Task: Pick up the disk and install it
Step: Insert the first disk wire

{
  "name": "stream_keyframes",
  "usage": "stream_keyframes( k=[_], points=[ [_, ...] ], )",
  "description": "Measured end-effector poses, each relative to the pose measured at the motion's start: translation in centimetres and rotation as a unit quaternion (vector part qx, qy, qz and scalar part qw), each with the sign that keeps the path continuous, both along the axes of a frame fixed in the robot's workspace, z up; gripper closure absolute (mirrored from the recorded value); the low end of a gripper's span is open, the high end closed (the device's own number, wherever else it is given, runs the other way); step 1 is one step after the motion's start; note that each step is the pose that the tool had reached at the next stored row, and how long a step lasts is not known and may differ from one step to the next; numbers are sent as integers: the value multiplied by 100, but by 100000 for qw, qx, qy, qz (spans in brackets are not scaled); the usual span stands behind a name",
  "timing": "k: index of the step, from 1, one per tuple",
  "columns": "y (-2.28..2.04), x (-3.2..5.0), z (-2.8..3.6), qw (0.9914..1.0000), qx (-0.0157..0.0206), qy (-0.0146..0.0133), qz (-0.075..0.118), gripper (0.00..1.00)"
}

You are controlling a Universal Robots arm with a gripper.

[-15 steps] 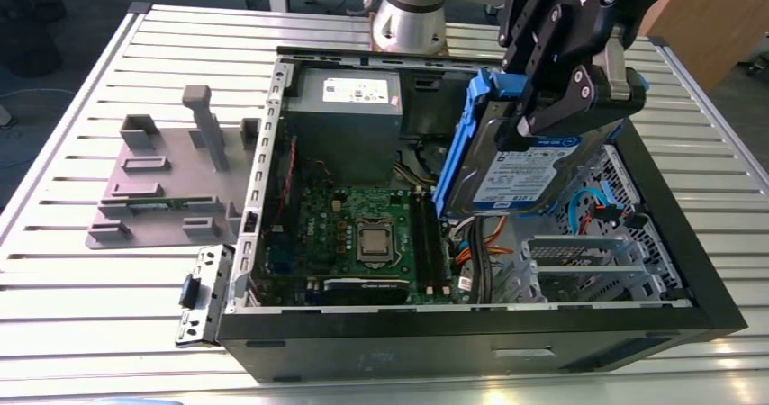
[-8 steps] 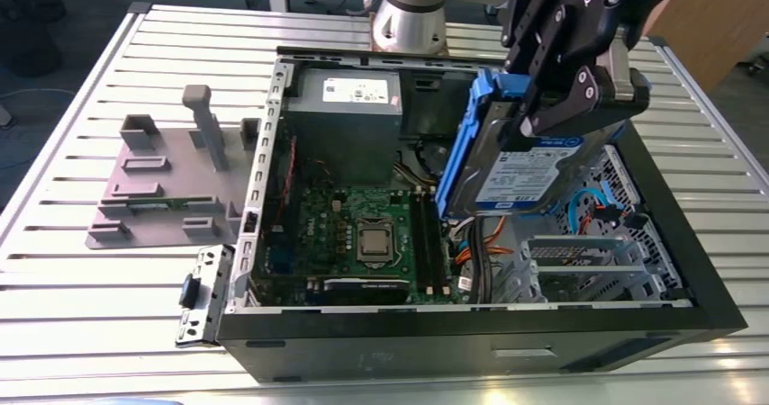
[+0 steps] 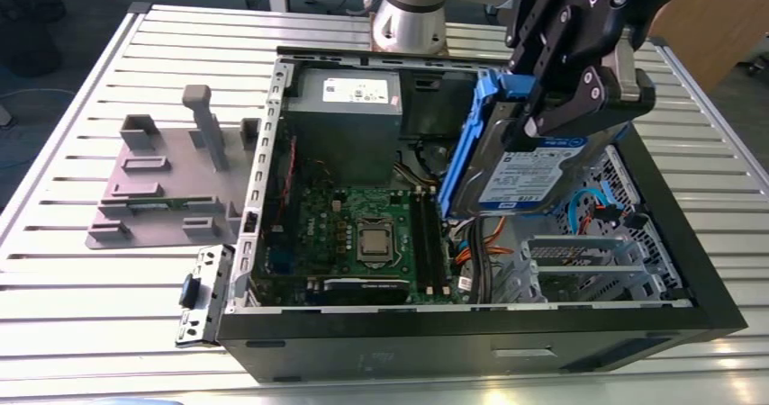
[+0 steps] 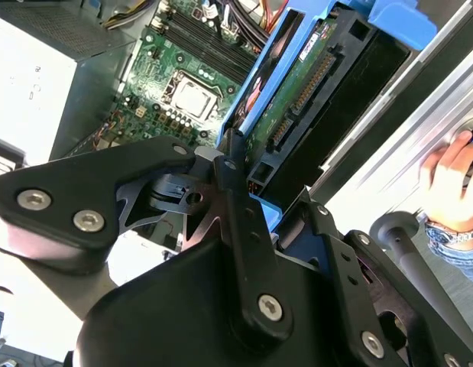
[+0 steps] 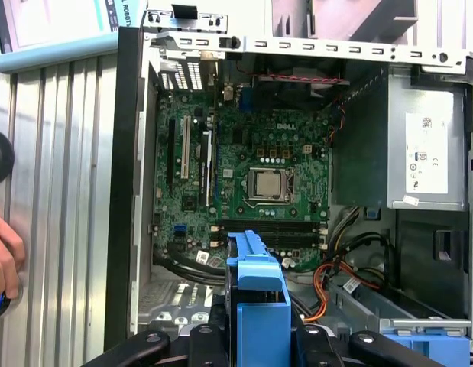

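Black gripper [image 3: 565, 121] clamped on the disk [image 3: 529, 175], fingers pressed against the two flat sides of it, high over the open computer case [image 3: 481, 342] on the exterior view's right. Disk held on edge and tilted, white and blue label facing the camera, blue bracket [image 3: 471, 144] running along the edge toward the exterior view's left. Lower end of the disk hanging above the metal drive cage [image 3: 577, 265] and the orange and blue cables [image 3: 481, 243], apart from them as far as can be seen.

Green motherboard [image 3: 360, 229] flat in the bottom of the case, silver processor [image 3: 375, 241] near its middle. Grey power supply box [image 3: 346, 108] with a white sticker at the far end of the case. Grey plastic fixture [image 3: 168, 184] on the slatted metal table [image 3: 72, 288], beside the case on the exterior view's left.

In the second wrist view, disk [image 4: 312, 84] seen from its connector end, green circuit board showing, blue bracket [image 4: 259, 84] beside it, black finger [image 4: 240, 214] lying against it. Person's hand [image 4: 450, 172] at the table edge.

In the first wrist view, blue bracket [image 5: 259, 298] straight ahead between the fingers, motherboard [image 5: 251, 168] beyond. Person's hand [image 5: 3, 256] at the picture's edge.
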State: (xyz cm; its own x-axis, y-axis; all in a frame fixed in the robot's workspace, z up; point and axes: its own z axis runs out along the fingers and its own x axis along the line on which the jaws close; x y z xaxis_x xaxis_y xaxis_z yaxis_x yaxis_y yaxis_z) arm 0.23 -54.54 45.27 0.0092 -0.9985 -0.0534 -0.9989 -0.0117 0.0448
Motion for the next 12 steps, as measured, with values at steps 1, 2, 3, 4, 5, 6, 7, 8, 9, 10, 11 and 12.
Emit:
stream_keyframes(
  k=[1,2,3,4,5,6,7,8,9,10,11,12],
  points=[
    [0,5,0,100000,0,-3,1,63],
    [0,10,0,100000,-1,-2,1,63],
    [0,15,-1,100000,2,-2,0,63],
    [0,20,-1,100000,0,0,0,63],
    [0,26,-1,100000,1,-2,-1,63],
    [0,32,-1,100000,0,0,1,63],
    [0,40,-2,100000,3,-2,-1,63],
    [0,47,-2,100000,4,-2,0,63],
    [0,55,-2,100000,1,0,3,63],
    [0,62,-3,100000,2,-1,1,63],
    [0,67,-3,100000,3,-2,3,63],
    [0,71,-3,100000,0,0,3,63]
  ],
)
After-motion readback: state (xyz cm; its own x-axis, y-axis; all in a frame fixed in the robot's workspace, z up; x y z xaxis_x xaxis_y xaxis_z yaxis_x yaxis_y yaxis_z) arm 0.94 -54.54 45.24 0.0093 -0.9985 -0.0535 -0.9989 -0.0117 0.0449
